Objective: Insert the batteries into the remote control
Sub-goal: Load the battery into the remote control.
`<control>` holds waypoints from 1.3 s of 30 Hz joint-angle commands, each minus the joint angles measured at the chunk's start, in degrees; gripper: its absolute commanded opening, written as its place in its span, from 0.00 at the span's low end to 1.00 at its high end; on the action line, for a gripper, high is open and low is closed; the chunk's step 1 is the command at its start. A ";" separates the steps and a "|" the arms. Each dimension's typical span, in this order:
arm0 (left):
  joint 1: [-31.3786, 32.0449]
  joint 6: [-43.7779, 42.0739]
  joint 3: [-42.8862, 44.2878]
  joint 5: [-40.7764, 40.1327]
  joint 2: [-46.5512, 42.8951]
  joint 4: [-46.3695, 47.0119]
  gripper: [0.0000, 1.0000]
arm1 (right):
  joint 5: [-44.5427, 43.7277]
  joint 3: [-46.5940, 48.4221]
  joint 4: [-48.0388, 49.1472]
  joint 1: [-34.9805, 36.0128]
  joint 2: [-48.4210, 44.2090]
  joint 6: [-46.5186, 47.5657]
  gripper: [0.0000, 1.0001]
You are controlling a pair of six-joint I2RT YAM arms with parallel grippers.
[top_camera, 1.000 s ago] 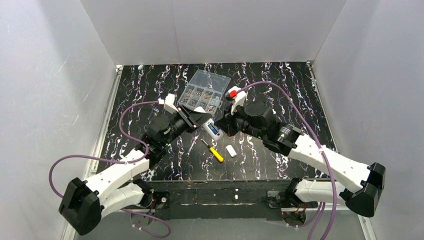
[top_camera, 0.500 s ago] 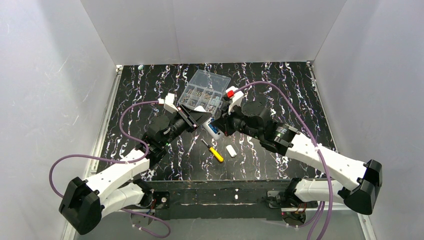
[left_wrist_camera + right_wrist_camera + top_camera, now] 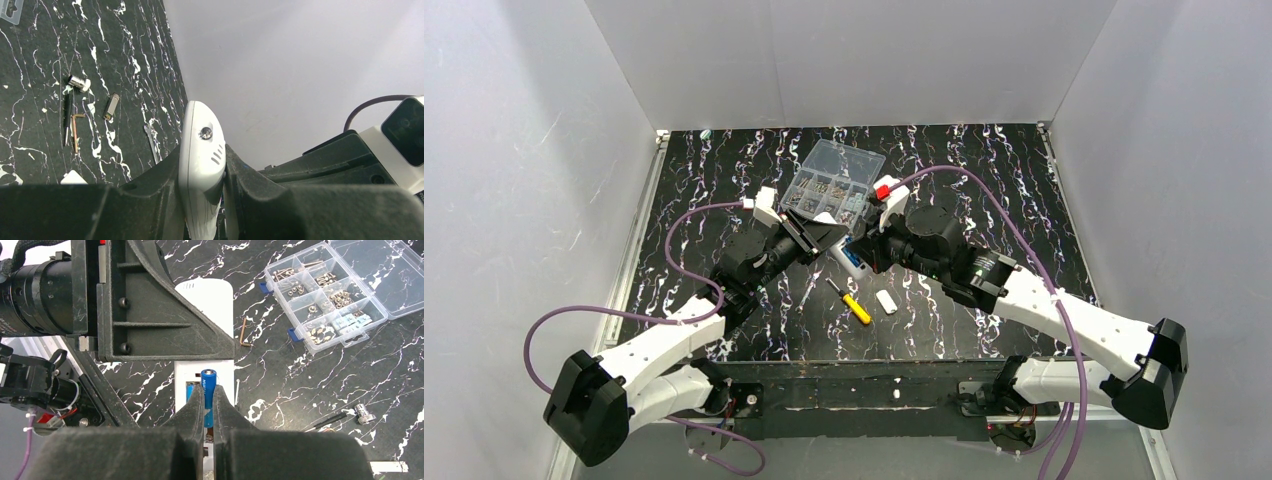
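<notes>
- The left gripper [image 3: 201, 172] clamps the remote control [image 3: 197, 135] across its thickness, its fingers [image 3: 155, 195] closed snug against the white casing; the right wrist view shows the battery bay facing up, lifted off the table [image 3: 984, 190]
- One blue battery [image 3: 191, 391] appears already seated in the left slot of the open bay, though only its top shows
- The right gripper [image 3: 208, 412] pinches a second battery [image 3: 208, 387] between nearly closed fingers [image 3: 192, 415], holding it lengthwise over the bay with its tip near the far end; whether it touches the remote cannot be told
- The step in hand looks like seating this second cell; judged from here, it should line up with the empty right slot, press one end against the contact first, then tip the other end down flat; the left grip must hold steady against that push
- Polarity is unreadable here
- The clear compartment box [image 3: 325, 290] lies open beyond; the screwdriver [image 3: 856, 307] and small white cover [image 3: 885, 301] lie near the arms
</notes>
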State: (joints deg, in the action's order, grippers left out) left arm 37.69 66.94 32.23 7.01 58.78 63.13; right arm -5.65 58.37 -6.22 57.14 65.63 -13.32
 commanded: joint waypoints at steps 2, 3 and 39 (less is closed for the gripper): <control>0.25 1.11 1.59 -0.18 -1.11 7.09 0.00 | 0.34 -0.75 -0.94 0.42 -1.07 2.59 0.01; 0.24 1.09 1.54 -0.21 -1.07 7.15 0.00 | 0.49 -0.94 -1.21 0.50 -1.25 2.86 0.01; 0.23 1.44 0.82 -0.29 -1.16 8.58 0.00 | 3.45 -3.04 2.67 0.56 -1.73 2.24 0.27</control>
State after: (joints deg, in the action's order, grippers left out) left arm 37.69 67.37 32.23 6.61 59.27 63.22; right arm -3.57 56.14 -5.45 57.30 64.10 -10.81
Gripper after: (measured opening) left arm 0.254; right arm 0.253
